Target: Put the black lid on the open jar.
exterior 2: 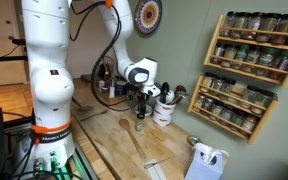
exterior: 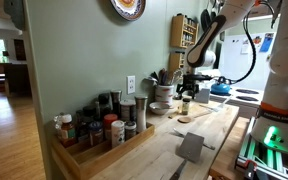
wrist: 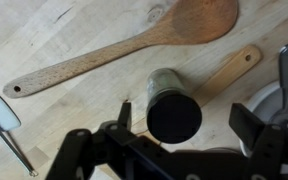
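In the wrist view the black lid [wrist: 174,117] sits on top of the small glass jar [wrist: 167,82], which stands upright on the wooden counter. My gripper [wrist: 184,118] is directly above it, its two fingers spread to either side of the lid. The right finger is clearly apart from the lid and the left one is close to its edge. In both exterior views the gripper [exterior: 187,88] [exterior 2: 141,100] hangs just over the jar [exterior: 186,104] [exterior 2: 139,124], next to the white crock.
A wooden spoon [wrist: 124,50] and a wooden spatula [wrist: 234,65] lie beside the jar. The white utensil crock [wrist: 276,108] [exterior 2: 164,110] stands close by. A metal utensil [wrist: 4,120] lies at the left. Grouped spice bottles [exterior: 99,130] fill a wooden tray, and a spice rack [exterior 2: 254,60] hangs on the wall.
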